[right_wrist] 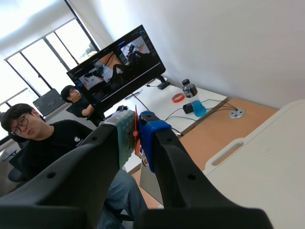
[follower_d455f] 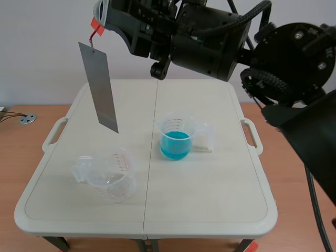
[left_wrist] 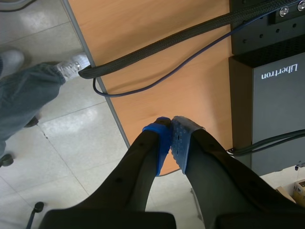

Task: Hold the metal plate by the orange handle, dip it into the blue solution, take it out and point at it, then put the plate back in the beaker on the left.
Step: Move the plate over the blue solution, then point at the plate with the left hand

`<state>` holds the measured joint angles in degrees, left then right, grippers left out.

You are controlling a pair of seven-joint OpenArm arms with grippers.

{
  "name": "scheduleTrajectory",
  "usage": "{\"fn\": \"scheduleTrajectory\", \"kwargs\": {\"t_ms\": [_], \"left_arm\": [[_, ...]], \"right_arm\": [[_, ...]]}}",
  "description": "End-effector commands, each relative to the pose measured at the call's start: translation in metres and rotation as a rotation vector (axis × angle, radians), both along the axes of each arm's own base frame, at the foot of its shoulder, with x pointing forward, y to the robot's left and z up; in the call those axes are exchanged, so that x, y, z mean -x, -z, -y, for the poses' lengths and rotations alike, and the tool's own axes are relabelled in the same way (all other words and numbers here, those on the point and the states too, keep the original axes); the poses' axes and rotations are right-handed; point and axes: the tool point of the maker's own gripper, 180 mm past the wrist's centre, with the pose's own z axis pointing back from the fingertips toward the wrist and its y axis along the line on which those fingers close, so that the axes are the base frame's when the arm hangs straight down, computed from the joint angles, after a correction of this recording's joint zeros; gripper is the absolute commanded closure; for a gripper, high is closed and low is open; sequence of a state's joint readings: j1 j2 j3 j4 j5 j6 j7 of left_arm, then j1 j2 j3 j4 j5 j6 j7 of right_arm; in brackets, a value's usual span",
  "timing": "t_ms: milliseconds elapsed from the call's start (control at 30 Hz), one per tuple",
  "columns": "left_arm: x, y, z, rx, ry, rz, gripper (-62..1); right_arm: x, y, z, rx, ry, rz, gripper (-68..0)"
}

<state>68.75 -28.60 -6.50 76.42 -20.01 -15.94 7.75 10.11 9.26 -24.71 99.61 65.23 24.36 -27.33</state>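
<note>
Metal plate [follower_d455f: 102, 86] hangs beneath the right end effector [right_wrist: 137, 131] clenching its orange handle [follower_d455f: 94, 29].

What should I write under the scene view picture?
Right arm's jaws hold the metal plate by its orange handle high above the table.

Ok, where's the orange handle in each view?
Scene view: orange handle at upper left, clamped in the right pincer, metal plate hanging below.
Left wrist view: not in it.
Right wrist view: a thin orange sliver pinched in that pincer.
Shared landmark: the table's side handle, in scene and right wrist views.
</note>
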Motion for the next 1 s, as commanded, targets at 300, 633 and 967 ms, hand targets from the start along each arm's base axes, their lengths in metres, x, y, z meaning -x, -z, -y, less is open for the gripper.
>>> {"fn": "scheduleTrajectory", "kwargs": {"t_ms": [300, 633, 967], "left_arm": [[-0.037, -0.026, 0.027, 0.063, 0.038, 0.115, -1.6], [-0.125, -0.071, 0.046, 0.108, 0.163, 0.379, -1.7], [-0.202, -0.128, 0.078, 0.189, 0.348, 0.671, -1.6]], "right_arm": [[-0.027, -0.025, 0.048, -0.048, 0.129, 0.022, -1.5], [-0.038, -0.024, 0.074, -0.016, 0.195, 0.015, -1.5], [-0.046, -0.029, 0.095, 0.002, 0.246, 0.035, -1.5]]}}
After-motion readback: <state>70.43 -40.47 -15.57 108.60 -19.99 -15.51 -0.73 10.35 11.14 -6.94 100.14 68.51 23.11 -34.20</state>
